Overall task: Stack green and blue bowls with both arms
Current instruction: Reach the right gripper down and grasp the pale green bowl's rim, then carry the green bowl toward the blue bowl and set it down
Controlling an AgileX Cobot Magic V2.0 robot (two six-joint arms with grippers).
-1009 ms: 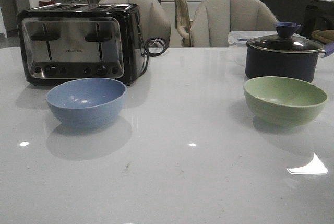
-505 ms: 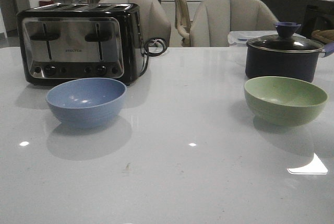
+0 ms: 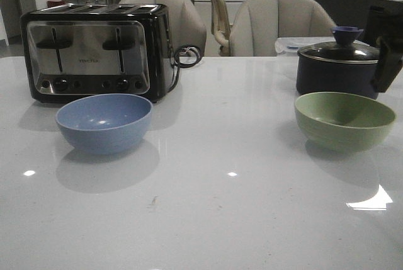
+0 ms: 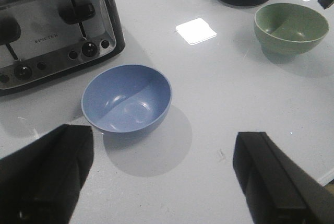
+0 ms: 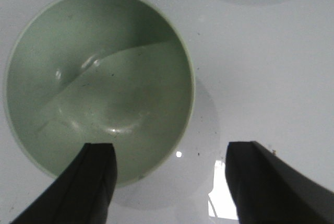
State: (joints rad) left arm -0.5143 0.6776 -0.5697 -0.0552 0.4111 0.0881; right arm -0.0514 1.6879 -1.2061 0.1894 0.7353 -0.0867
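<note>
Bowls come first here: the green bowl sits near the right edge of the tabletop, and the blue bowl sits near the left edge. They are well apart, and both stand upright and look empty. Nothing is stacked yet.

The step now looks like reaching for the green bowl. The right gripper hangs above it with its two fingers spread wide and holding nothing. In the right wrist view, one finger sits over the bowl's rim and the other finger is out over the bare tabletop beside the bowl. So the rim of the green bowl lies between the fingers. To do this well, the gripper should come straight down so the bowl's wall goes between the fingers, then squeeze gently. If it comes down crooked, a finger may bump the rim and push or tip the bowl. The smooth bowl may slip, so a firm hold low on the wall would help.

In the front view, only a dark part of the right arm shows at the right edge, by the dark pot.

The left gripper is open too and holds nothing. The blue bowl lies ahead of it, apart from both fingers, in front of the toaster.
</note>
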